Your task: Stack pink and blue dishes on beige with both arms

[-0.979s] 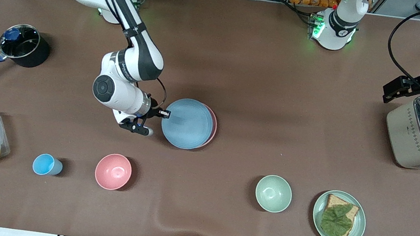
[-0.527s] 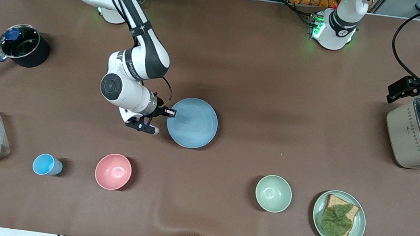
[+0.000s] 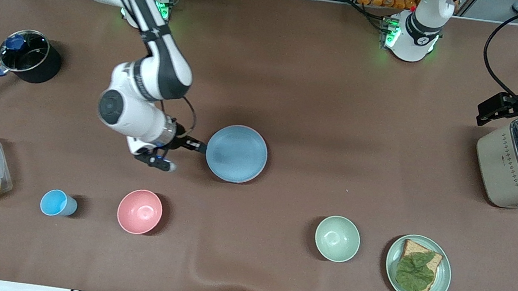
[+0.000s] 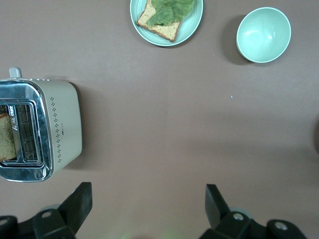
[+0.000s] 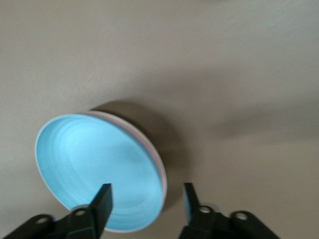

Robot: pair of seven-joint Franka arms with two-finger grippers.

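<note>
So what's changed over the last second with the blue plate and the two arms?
The light blue round plate slid from overhanging to squarely over the pale pink plate, now only a rim sliver. The right gripper then drew back toward the right arm's end of the table, its fingers open and off the plate. The left gripper, open over the cream toaster, shifted only slightly. The other dishes did not move.
</note>
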